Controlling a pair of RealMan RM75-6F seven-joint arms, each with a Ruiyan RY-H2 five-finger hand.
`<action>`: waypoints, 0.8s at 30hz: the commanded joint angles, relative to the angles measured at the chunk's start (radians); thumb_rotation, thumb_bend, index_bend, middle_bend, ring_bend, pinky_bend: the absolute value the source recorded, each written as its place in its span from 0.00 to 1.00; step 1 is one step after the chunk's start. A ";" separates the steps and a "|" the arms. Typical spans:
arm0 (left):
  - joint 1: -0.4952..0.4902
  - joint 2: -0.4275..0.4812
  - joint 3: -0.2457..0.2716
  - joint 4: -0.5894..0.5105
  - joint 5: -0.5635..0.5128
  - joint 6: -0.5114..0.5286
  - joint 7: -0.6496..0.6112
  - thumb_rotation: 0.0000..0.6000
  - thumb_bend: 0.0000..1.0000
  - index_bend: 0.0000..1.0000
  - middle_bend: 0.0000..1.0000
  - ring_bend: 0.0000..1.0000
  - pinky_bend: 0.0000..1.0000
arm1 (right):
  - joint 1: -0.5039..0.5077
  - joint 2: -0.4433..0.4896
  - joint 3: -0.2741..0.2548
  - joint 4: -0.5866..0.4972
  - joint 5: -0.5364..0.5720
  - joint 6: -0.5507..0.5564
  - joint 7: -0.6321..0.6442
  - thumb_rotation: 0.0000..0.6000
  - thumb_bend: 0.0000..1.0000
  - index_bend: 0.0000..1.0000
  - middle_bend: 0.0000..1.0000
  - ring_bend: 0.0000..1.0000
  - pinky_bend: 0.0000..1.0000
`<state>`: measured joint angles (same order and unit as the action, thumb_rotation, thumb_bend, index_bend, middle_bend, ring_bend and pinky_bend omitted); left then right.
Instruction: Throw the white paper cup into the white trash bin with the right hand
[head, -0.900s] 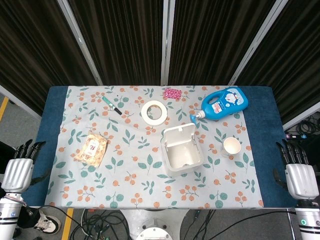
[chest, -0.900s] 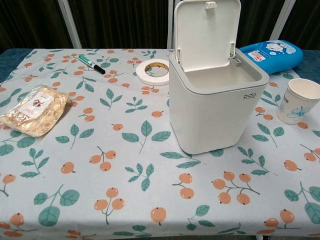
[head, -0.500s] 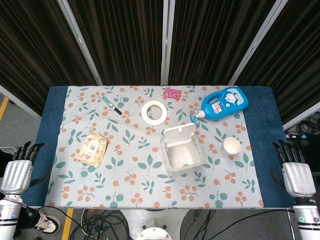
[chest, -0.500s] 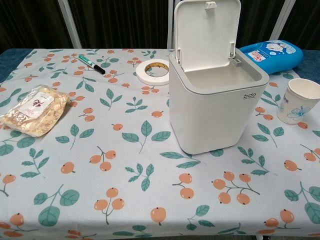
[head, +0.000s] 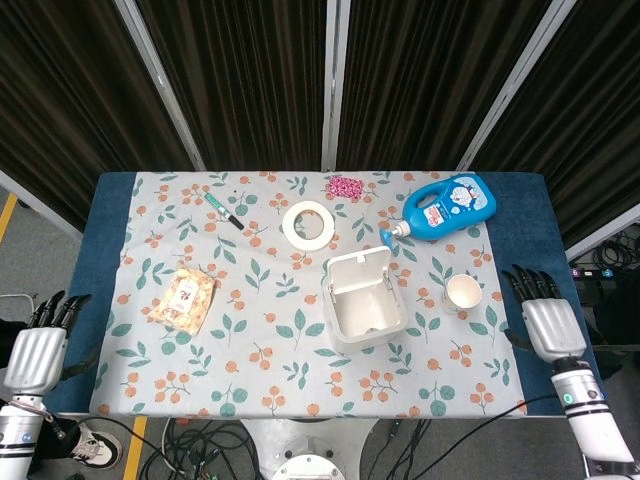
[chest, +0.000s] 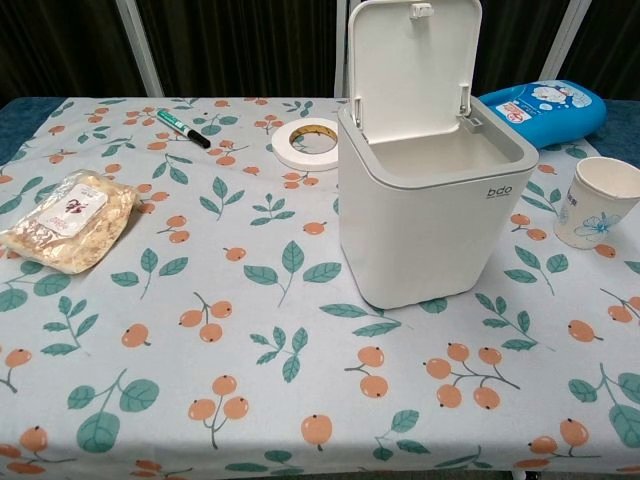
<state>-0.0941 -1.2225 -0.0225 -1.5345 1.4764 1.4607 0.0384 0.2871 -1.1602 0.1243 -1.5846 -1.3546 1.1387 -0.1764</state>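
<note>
The white paper cup (head: 463, 293) (chest: 599, 202) stands upright on the floral cloth, to the right of the white trash bin (head: 364, 300) (chest: 430, 195). The bin's lid is flipped up and its inside shows nothing. My right hand (head: 545, 320) hovers over the table's blue right edge, a short way right of the cup, fingers straight and apart, holding nothing. My left hand (head: 40, 346) hangs off the table's left side, low in the head view, fingers apart and holding nothing. Neither hand shows in the chest view.
A blue detergent bottle (head: 446, 207) lies behind the cup. A tape roll (head: 308, 223), a green marker (head: 224, 210) and a pink packet (head: 345, 186) sit toward the back. A snack bag (head: 183, 298) lies at the left.
My right hand has moved down and inward from beside the table to over its right edge, closer to the cup. My left hand has sunk slightly lower.
</note>
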 joint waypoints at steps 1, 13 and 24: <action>0.000 -0.002 0.002 0.003 0.002 -0.002 0.006 1.00 0.23 0.14 0.14 0.03 0.12 | 0.058 -0.048 0.025 0.037 0.049 -0.071 -0.017 1.00 0.13 0.00 0.00 0.00 0.00; 0.005 0.011 0.003 -0.011 -0.002 -0.006 -0.020 1.00 0.23 0.14 0.14 0.03 0.12 | 0.159 -0.125 0.029 0.107 0.071 -0.184 0.021 1.00 0.16 0.00 0.00 0.00 0.12; 0.001 0.003 0.005 0.004 0.001 -0.017 -0.022 1.00 0.23 0.14 0.14 0.03 0.12 | 0.198 -0.161 0.017 0.141 0.119 -0.219 -0.017 1.00 0.19 0.00 0.04 0.04 0.37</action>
<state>-0.0935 -1.2192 -0.0178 -1.5302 1.4773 1.4436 0.0166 0.4839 -1.3188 0.1430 -1.4459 -1.2362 0.9194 -0.1942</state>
